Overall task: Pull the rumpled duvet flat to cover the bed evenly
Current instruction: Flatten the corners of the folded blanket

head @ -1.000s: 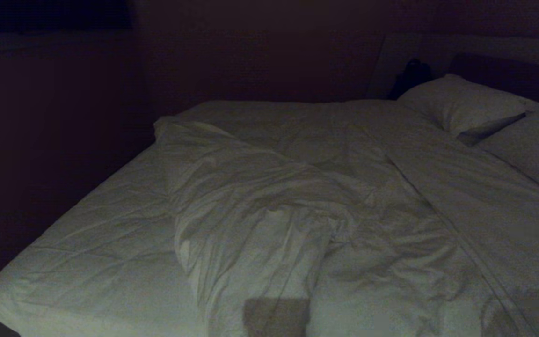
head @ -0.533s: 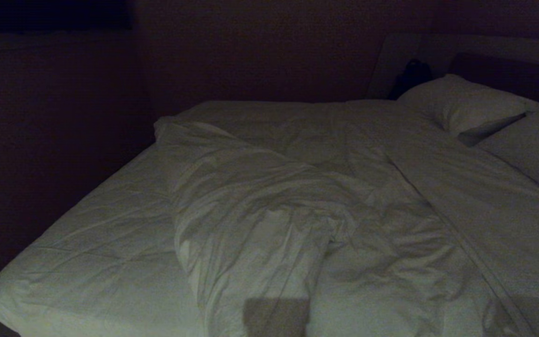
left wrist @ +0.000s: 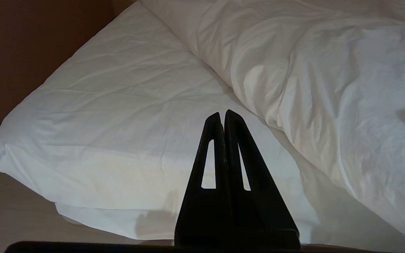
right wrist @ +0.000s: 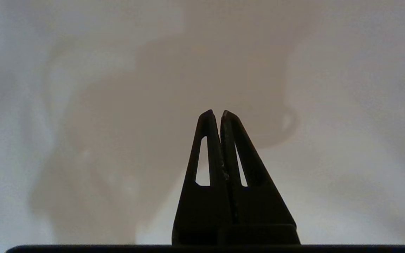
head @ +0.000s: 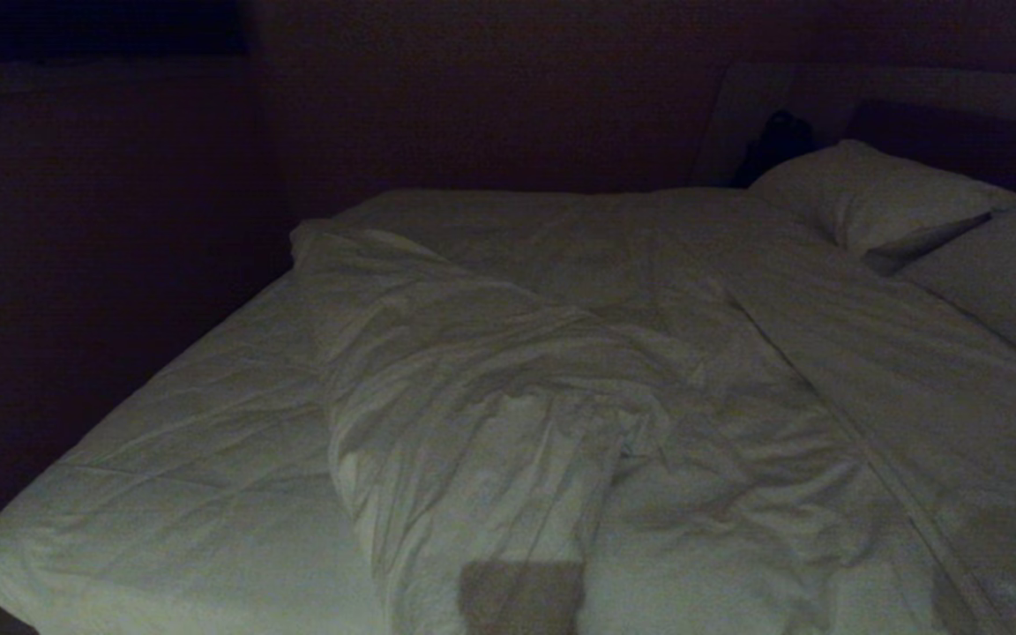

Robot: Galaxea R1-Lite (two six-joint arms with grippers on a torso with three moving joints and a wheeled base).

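Note:
The white duvet (head: 490, 414) lies rumpled in a thick folded ridge across the middle of the bed (head: 182, 459), leaving the quilted mattress bare on the left side. The left wrist view shows the same duvet (left wrist: 311, 80) beside the bare mattress corner (left wrist: 83, 133). My left gripper (left wrist: 223, 113) is shut and empty, parked low before the bed's near edge. My right gripper (right wrist: 216, 112) is shut and empty, pointing at plain white cloth (right wrist: 346, 105) with its own shadow cast on it. Neither gripper shows in the head view.
Two white pillows (head: 870, 198) lie at the far right by the dark headboard (head: 958, 132). A dark object (head: 777, 141) stands behind the farther pillow. Dark wall and floor border the bed's left side. The pale platform base (left wrist: 12, 218) shows under the mattress corner.
The grey shadow patch at the bed's lower right has shrunk and slid toward the picture's bottom edge. The duvet and bed have not moved.

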